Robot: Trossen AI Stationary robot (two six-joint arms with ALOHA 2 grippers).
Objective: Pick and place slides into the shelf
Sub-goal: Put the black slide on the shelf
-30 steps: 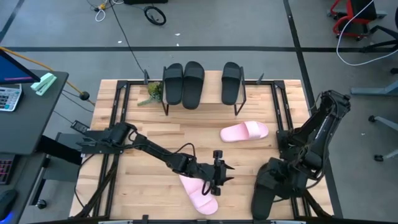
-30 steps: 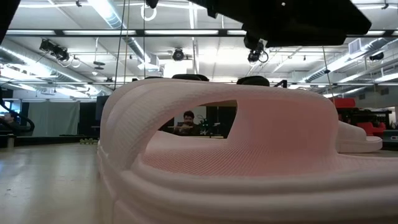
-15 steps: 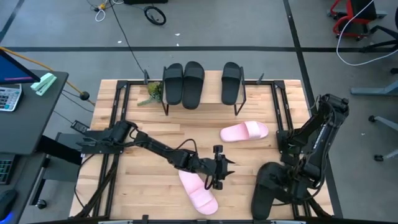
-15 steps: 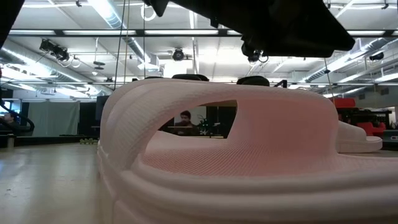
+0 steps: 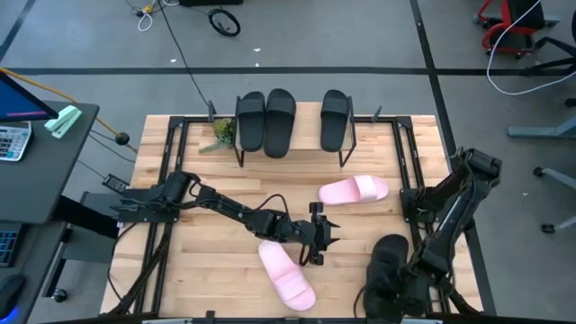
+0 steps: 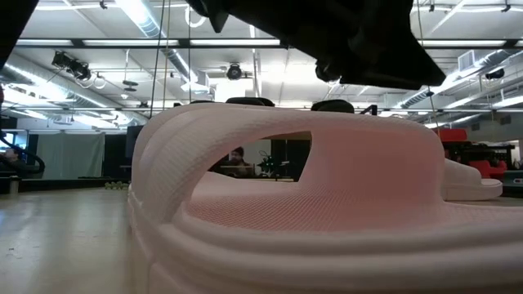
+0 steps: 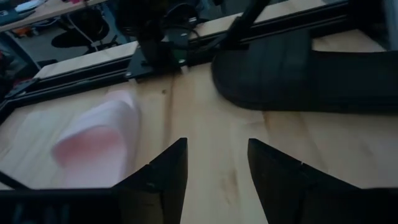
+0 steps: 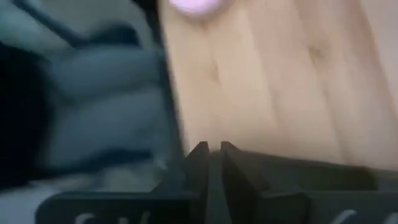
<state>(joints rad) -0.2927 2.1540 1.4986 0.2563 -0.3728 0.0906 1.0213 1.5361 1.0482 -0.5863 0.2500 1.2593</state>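
Three black slides (image 5: 280, 121) rest on the shelf (image 5: 307, 115) at the table's far edge. One pale pink slide (image 5: 286, 274) lies sole-down near the near edge and fills the low view (image 6: 286, 204). A second pink slide (image 5: 354, 190) lies mid-table. A fourth black slide (image 5: 387, 265) lies at the near right, partly under the right arm. My left gripper (image 5: 321, 238) hovers open just right of the near pink slide (image 7: 93, 134), with bare wood between its fingers. My right gripper (image 8: 211, 155) is slightly open beside the black slide (image 8: 93, 106).
A small green plant (image 5: 219, 133) stands left of the shelf. Black frame rails (image 5: 166, 162) run along the table's left and right sides. A desk with a calculator (image 5: 13, 139) stands off the left edge. Bare wood lies between the shelf and the pink slides.
My left gripper has drawn off the near pink slide, going a little toward the far edge; the slide stays flat on the table. My right arm has folded toward the near edge, lowering over the black slide.
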